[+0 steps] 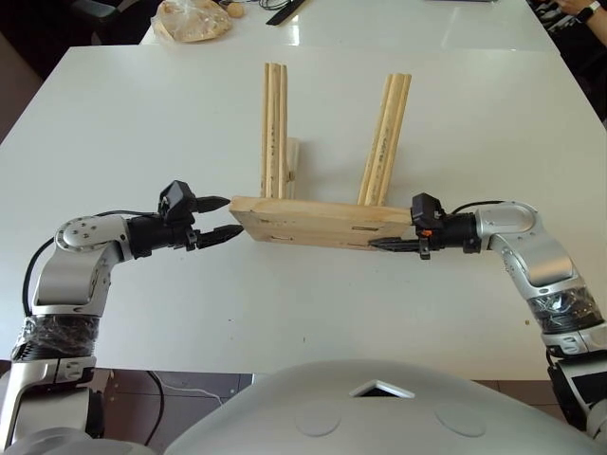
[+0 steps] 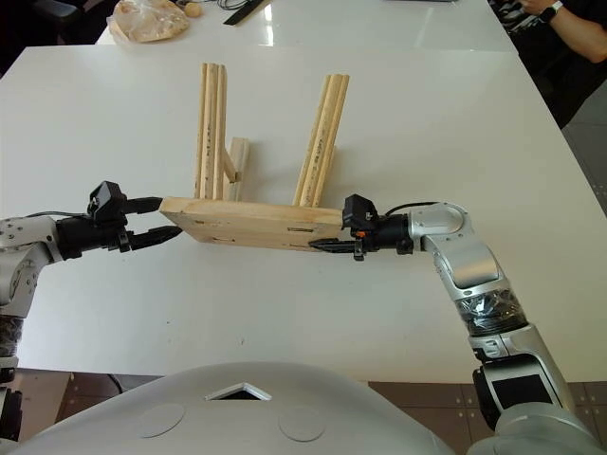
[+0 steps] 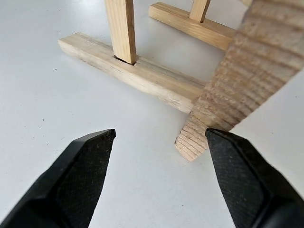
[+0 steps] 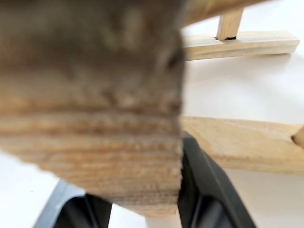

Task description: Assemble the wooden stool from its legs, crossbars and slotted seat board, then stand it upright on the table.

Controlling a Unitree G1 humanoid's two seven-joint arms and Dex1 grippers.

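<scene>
Stool lies on its side on the white desk (image 1: pixel 142 123). The seat board (image 1: pixel 303 223) stands on one long edge nearest the robot, its slotted face towards the head camera.

Two pairs of legs run away from the board, one leg of each pair raised above the other: a left pair (image 1: pixel 275 123) and a right pair (image 1: pixel 384 133). The lower left leg shows just beside the upper left leg, near the board. In the left wrist view I can see a bar seated in a slot in one leg.

Left claw (image 1: pixel 230 215): fingers apart, level with the left end of the seat board. In the wrist view the board's corner sits between the fingers and close to one of them. I see no grip on it.

Right claw (image 1: pixel 375 244): at the lower right end of the seat board. In its wrist view the board end fills the gap, with a dark finger on either side. I read it as clamped on the board.

A plastic bag (image 1: pixel 193 19) lies at the far left of the desk, well apart from the stool.
</scene>
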